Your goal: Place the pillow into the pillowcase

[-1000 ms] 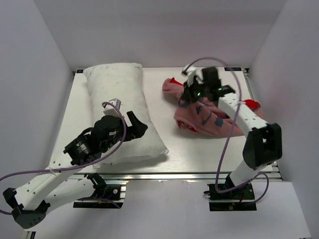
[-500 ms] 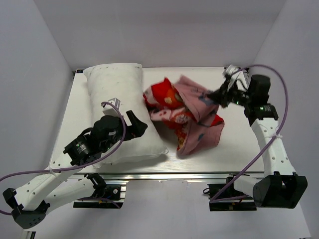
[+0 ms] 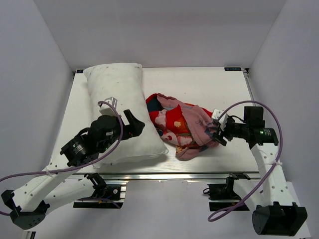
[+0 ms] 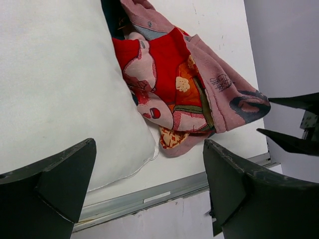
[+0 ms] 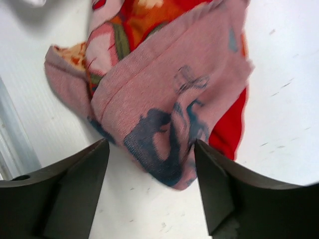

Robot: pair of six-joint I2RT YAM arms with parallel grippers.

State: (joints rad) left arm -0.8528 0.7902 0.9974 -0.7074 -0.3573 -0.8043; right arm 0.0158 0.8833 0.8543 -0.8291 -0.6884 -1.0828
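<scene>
Left tool (image 3: 135,125) and right tool (image 3: 215,133) are seen open, empty; crumpled pillowcase (image 3: 182,124) is best gripped at its hem so the mouth is exposed.

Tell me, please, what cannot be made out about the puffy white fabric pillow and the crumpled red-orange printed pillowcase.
- pillowcase: opening lost in its own folds, every view.
- pillow: near end under the left arm, top view; cut off by frame edges, left wrist view.

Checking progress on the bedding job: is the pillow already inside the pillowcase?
No, the pillow lies fully uncovered, with the pillowcase crumpled in a heap beside it.
</scene>
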